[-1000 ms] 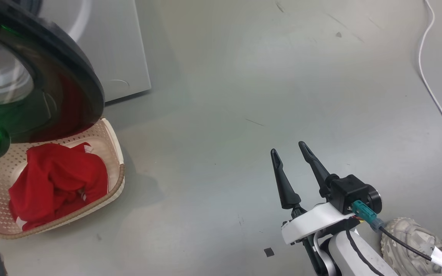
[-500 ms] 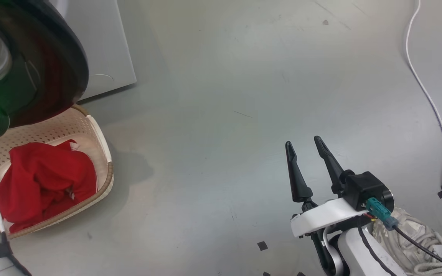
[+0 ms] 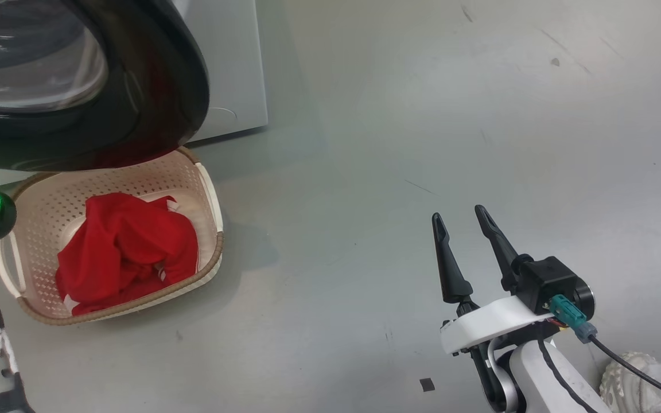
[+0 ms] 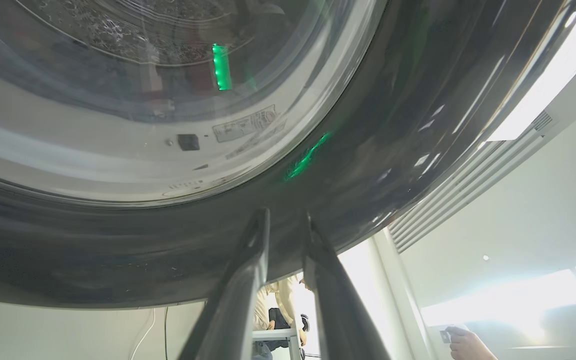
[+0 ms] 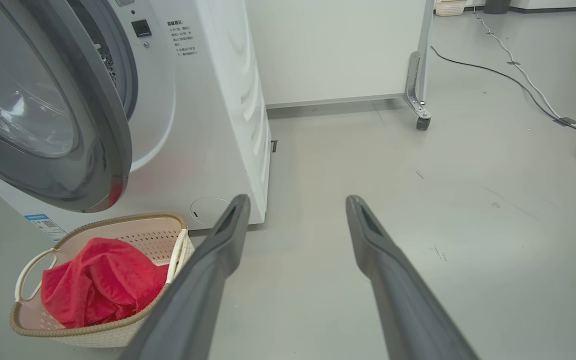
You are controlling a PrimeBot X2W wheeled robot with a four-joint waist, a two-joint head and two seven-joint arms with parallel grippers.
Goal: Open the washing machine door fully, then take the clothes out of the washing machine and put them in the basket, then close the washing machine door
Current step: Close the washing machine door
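Head view: R gripper [image 3: 458, 213] wide apart, empty; L wrist: L gripper [image 4: 286, 216] barely apart, empty.

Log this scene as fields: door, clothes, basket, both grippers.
door: washing machine door open, lower edge above the basket
clothes: red garment bundled inside basket
basket: cream, perforated, on floor before the washing machine
left gripper: fingers slightly apart, tips at door's black ring
right gripper: open, empty, over floor
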